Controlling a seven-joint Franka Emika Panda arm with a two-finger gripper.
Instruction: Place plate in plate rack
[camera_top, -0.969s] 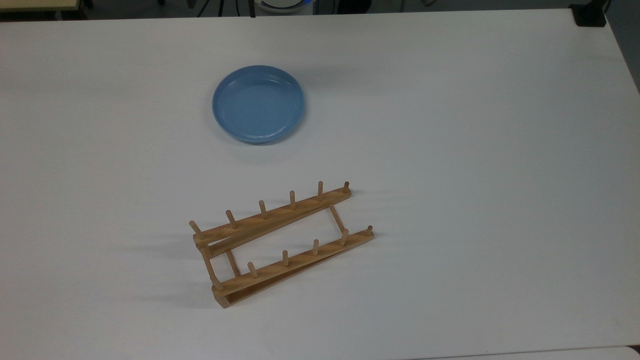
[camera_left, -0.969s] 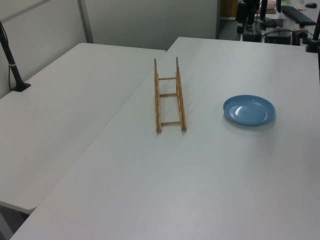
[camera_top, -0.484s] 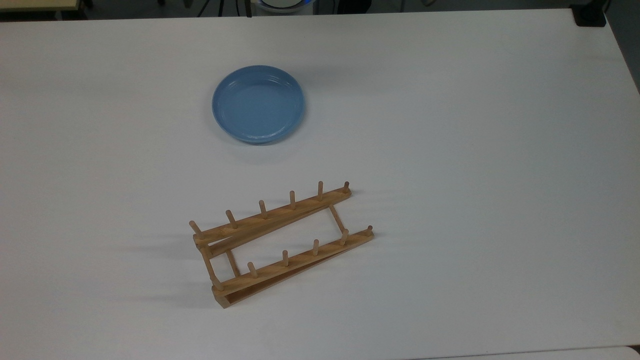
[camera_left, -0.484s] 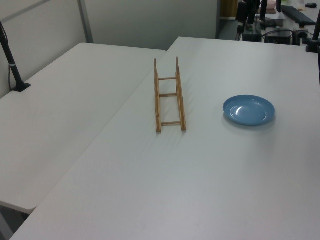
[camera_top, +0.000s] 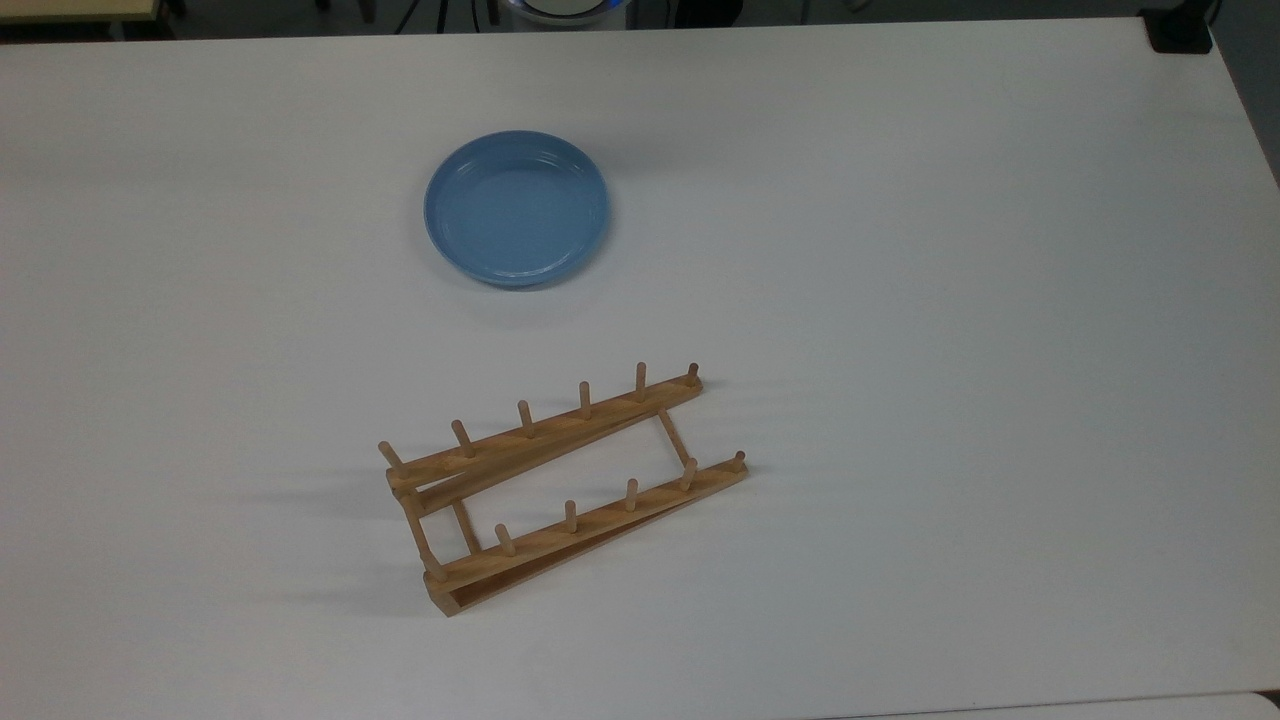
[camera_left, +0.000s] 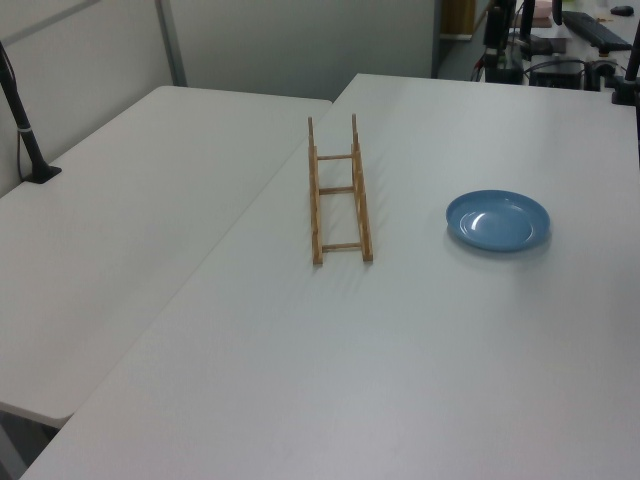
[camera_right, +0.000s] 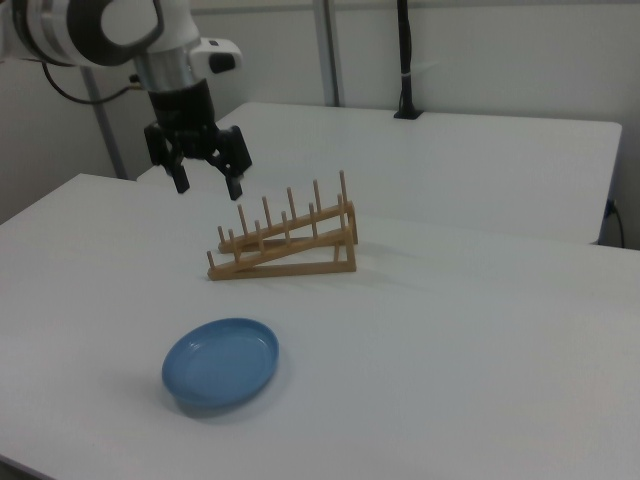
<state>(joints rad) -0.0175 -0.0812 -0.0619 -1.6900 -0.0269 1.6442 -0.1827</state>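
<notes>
White table (camera_top: 900, 300) holds one plate (camera_top: 517, 209), one plate rack (camera_top: 560, 490); gripper (camera_right: 208, 182) jaws spread, empty.

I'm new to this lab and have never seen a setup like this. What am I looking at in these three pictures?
It is one moment seen by three fixed cameras: one from above, two from the sides. The right view shows a robot arm whose two-finger gripper hangs open in the air, holding nothing. On the white table lie a light-blue plate, flat and right side up, and apart from it a wooden plate rack with upright pegs. The plate is meant to end up in the rack; it has not been picked up yet.
</notes>
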